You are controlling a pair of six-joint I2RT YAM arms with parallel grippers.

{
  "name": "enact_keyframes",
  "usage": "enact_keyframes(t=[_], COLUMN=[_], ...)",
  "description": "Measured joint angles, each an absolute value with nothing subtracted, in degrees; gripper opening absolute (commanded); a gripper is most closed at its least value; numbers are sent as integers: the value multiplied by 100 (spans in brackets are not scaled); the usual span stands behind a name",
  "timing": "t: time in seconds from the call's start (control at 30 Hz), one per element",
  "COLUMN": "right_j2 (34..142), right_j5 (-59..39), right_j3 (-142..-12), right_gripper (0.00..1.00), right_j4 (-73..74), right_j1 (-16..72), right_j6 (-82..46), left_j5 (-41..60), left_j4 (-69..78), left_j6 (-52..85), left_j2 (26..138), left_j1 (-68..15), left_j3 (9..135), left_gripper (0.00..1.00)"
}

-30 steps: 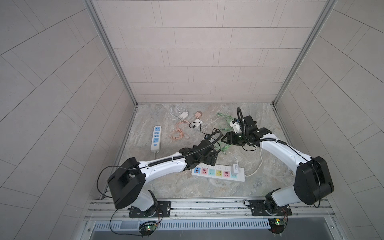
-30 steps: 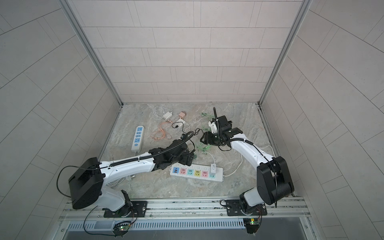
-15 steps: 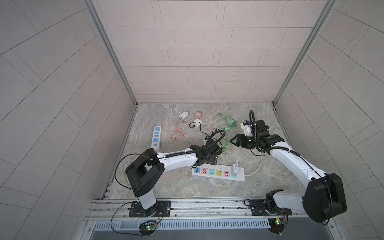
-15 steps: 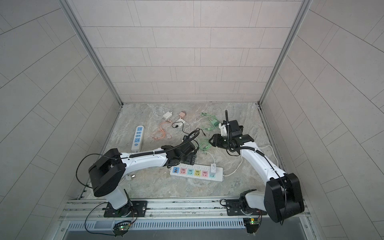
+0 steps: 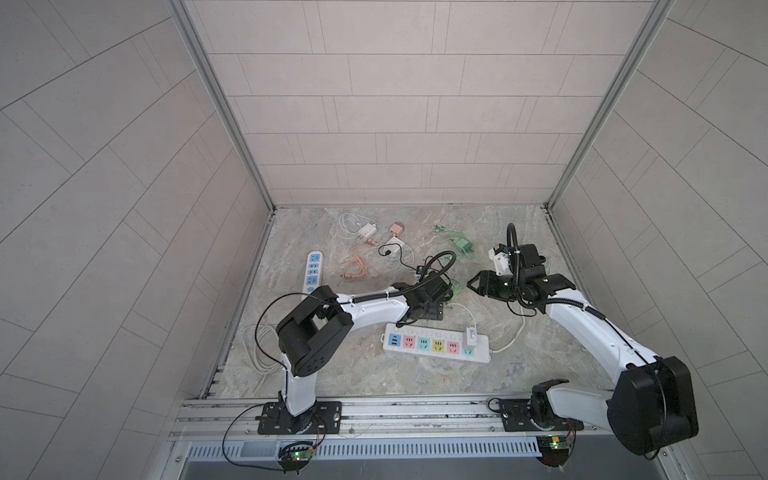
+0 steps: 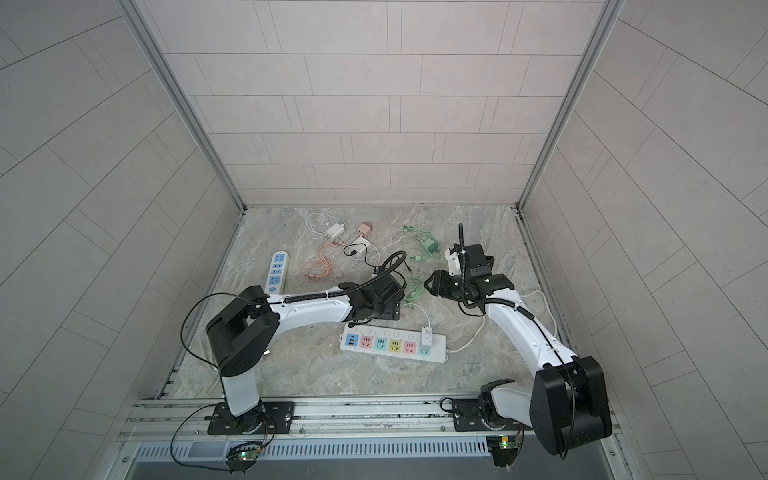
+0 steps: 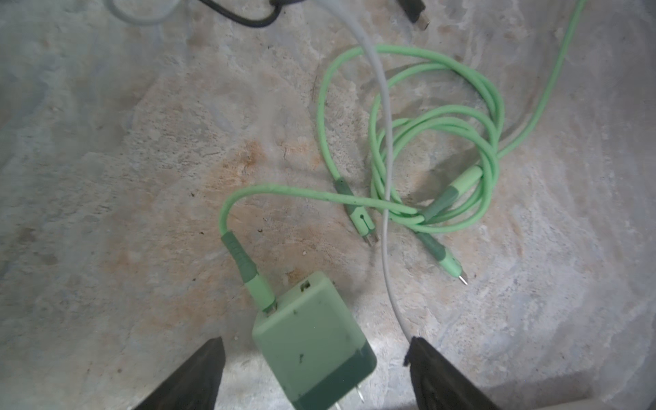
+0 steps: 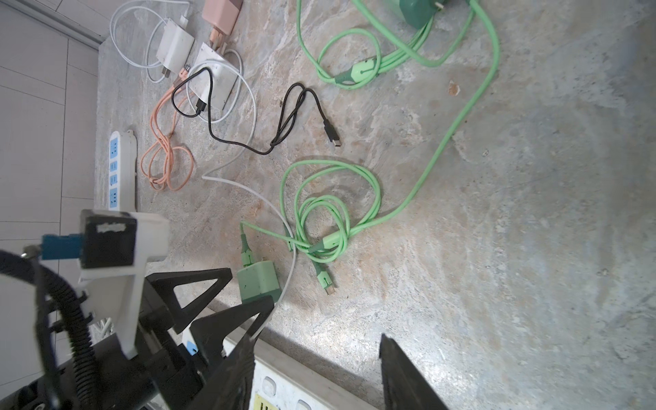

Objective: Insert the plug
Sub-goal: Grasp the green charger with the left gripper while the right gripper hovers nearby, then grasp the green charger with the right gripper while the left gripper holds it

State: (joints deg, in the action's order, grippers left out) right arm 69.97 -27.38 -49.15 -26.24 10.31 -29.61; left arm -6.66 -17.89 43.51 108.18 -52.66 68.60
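Note:
The plug (image 7: 312, 337) is a pale green charger cube with a dark green end and two metal prongs, lying flat on the stone floor with its green cable (image 7: 436, 142) coiled beside it. My left gripper (image 7: 314, 342) is open and straddles the plug, with a gap on both sides. The right wrist view shows the same plug (image 8: 257, 284) between the left gripper's triangular fingers (image 8: 198, 291). A white power strip (image 5: 434, 343) with coloured sockets lies just in front, with a white plug (image 5: 470, 337) in its right end. My right gripper (image 5: 473, 284) hovers open and empty to the right.
At the back lie a second green charger (image 5: 462, 245), a pink charger (image 5: 397, 227), a white charger (image 5: 365, 230), orange cables (image 5: 359, 266) and a black cable (image 5: 399, 253). A small blue-socket strip (image 5: 313, 272) lies near the left wall. A thin white cable (image 7: 387, 177) crosses the green coil.
My left arm has folded in, its gripper shifted slightly right and its jaws narrowed around the green plug. My right gripper has drawn back to the right, away from the middle.

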Motion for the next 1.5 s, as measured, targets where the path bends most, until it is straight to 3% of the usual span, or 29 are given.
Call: enact_keyframes(t=[0.17, 0.53, 0.7, 1.03, 1.5], right_j2=[6908, 6823, 6823, 6825, 7098], right_j5=[-2810, -2842, -2965, -3391, -3424], right_j3=[-4849, -4827, -4827, -4827, -4974], right_gripper=[56, 56, 55, 52, 51], right_j4=[-2615, -2541, -2464, -2462, -2228], right_j1=[1000, 969, 967, 1227, 1944], right_j6=[-2873, -2788, -2788, -2840, -3398], left_j5=[-598, -454, -423, -161, 298], left_j4=[-1804, -1782, -1732, -1385, 690], left_j6=[4421, 4405, 4261, 3273, 2187], left_j2=[10973, 11024, 11024, 10862, 9325], left_j1=[-5148, -5000, -4998, -4950, -4936], left_j3=[6904, 6910, 6910, 6698, 5468], left_gripper=[80, 47, 38, 34, 35])
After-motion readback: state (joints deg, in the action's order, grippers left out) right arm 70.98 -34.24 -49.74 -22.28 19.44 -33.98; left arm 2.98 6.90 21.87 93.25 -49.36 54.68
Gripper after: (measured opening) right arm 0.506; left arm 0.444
